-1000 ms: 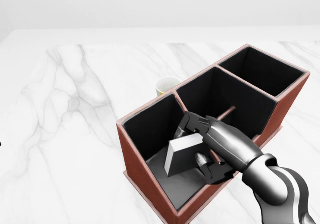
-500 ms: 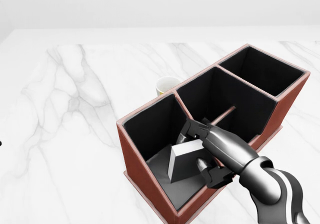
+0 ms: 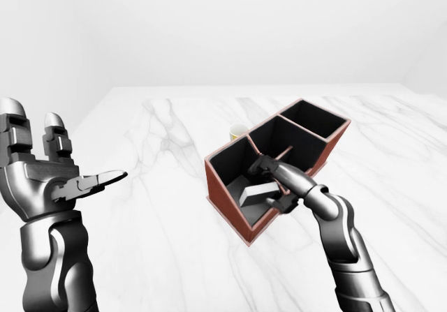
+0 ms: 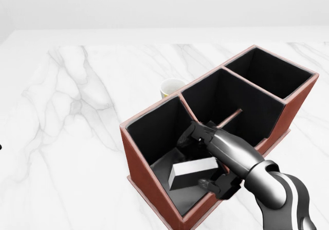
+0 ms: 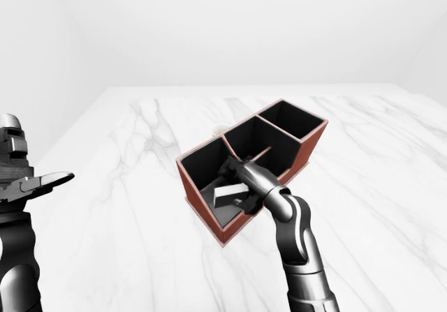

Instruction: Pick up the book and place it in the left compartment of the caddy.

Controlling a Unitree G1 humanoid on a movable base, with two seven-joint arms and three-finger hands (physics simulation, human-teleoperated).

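Head view shows the book (image 4: 191, 172) lying low in the left compartment of the caddy (image 4: 141, 181), on its edge on the compartment floor with its pale page edge facing up. A second ago it stood steeply tilted in the fingers; half a second ago it leaned less; now it has dropped onto its edge, so the lowering looks all but finished. The right hand (image 4: 216, 160) has come down with it and reaches over the caddy's near wall, its fingers (image 4: 197, 132) curled above the book and the thumb by its lower right corner; whether they grip it or merely bracket it I cannot tell, though contact looks light. To my eye the placement is essentially done and what remains is letting go and lifting the hand clear without dragging the book up the wall. The middle and right compartments hold nothing visible. Just past the caddy's far wall stands a small cup (image 4: 170, 88), untouched. In the left-eye view the left hand (image 3: 49, 179) is raised well apart at the left edge, fingers spread and empty, over the marble table (image 3: 154, 151).
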